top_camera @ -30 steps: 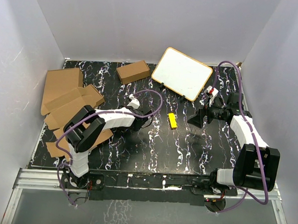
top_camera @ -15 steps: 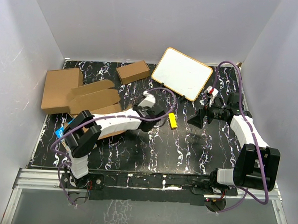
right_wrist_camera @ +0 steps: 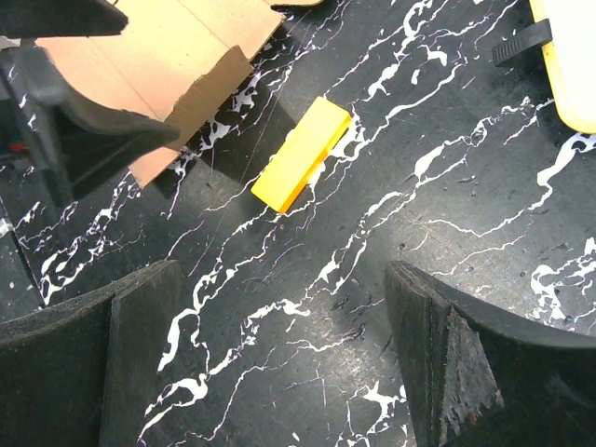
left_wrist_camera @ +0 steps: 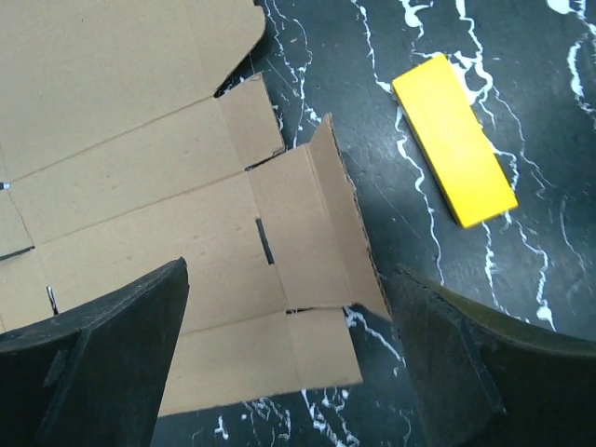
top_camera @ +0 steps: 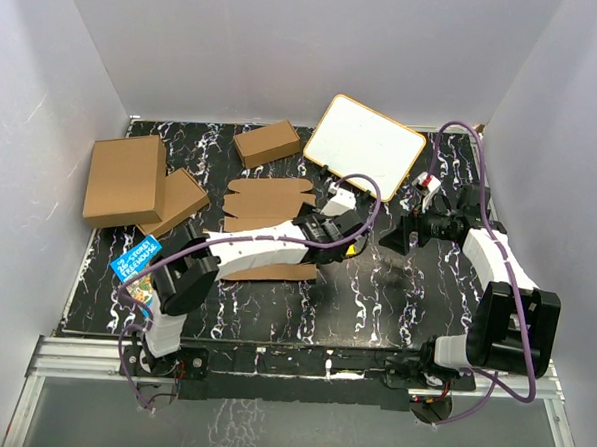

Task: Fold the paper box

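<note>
**Flat box blank under the left arm, both grippers spread wide**

In the overhead view we see the paper box (top_camera: 269,204) lying unfolded on the black marbled table (top_camera: 395,299), a little left of the frame's centre. The left arm reaches diagonally across the box, so it shows as one strip above the arm and one below.

The left gripper (top_camera: 348,241) hangs at the blank's right-hand end. In its wrist view the left gripper (left_wrist_camera: 289,372) has its two dark fingers far apart at the bottom corners of the frame, with nothing clamped between them. The paper box (left_wrist_camera: 158,205) fills the left and centre of that view, and one side flap (left_wrist_camera: 335,219) tilts up from the table along the blank's right edge. We cannot tell whether the fingers touch the cardboard.

A yellow block (left_wrist_camera: 453,140) lies just right of that edge, apart from the blank.

The right gripper (top_camera: 390,240) hovers right of centre, and its own view shows the right gripper (right_wrist_camera: 279,363) likewise spread wide and holding nothing. The yellow block (right_wrist_camera: 301,154) lies on the table above the fingers in the frame, and a corner of the paper box (right_wrist_camera: 177,56) shows at upper left.

A white board (top_camera: 368,147) stands at the upper centre-right of the overhead view. A small closed brown box (top_camera: 267,143) sits to its left, and a brown carton (top_camera: 126,179) lies at far left.
</note>
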{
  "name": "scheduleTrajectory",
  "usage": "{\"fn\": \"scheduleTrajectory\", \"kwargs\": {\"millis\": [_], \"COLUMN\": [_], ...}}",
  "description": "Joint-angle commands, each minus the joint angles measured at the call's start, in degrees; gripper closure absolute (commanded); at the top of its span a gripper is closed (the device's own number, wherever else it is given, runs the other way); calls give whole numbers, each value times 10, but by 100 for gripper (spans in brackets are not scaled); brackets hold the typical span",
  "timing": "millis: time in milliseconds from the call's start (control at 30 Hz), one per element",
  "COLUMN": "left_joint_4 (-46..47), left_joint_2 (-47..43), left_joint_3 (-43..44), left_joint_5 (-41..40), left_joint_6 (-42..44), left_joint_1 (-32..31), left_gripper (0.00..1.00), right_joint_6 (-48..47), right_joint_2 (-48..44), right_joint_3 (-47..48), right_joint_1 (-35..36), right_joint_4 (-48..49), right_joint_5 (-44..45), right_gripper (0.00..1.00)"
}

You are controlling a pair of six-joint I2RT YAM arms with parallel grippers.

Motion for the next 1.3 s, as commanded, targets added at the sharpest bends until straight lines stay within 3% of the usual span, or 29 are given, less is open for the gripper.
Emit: {"fn": "scheduleTrajectory", "kwargs": {"millis": [0, 100, 233, 300, 433, 533, 633, 767, 1000, 1267], "left_joint_4": [39, 86, 239, 306, 301, 273, 260, 243, 236, 233], "left_joint_2": [-119, -195, -312, -353, -385, -358, -320, -278, -166, -72], "left_joint_3": [-35, -93, -234, -290, -319, -311, -307, -294, -261, -208], "left_joint_5": [57, 179, 501, 555, 567, 632, 671, 656, 632, 646], "left_joint_6": [38, 50, 21, 24, 48, 42, 24, 42, 96, 112], "left_joint_1": [8, 77, 267, 333, 415, 505, 554, 565, 568, 588], "left_gripper": [11, 7, 5, 6, 3, 3, 3, 6, 32, 39], "right_joint_6": [-18, -32, -35, -33, -24, 27, 52, 73, 31, 16], "right_joint_2": [4, 4, 5, 7, 23, 53, 79, 98, 90, 106], "right_joint_3": [20, 12, -8, -11, 22, 41, 53, 56, 33, 40], "right_joint_1": [-3, -2, 19, 42, 113, 160, 196, 202, 202, 197], "right_joint_4": [15, 15, 39, 52, 48, 75, 89, 89, 70, 59], "right_joint_5": [-27, -55, -79, -68, -14, 73, 156, 192, 125, 99], "right_gripper": [2, 2, 1, 0, 0, 0, 1, 4, 3, 3]}}
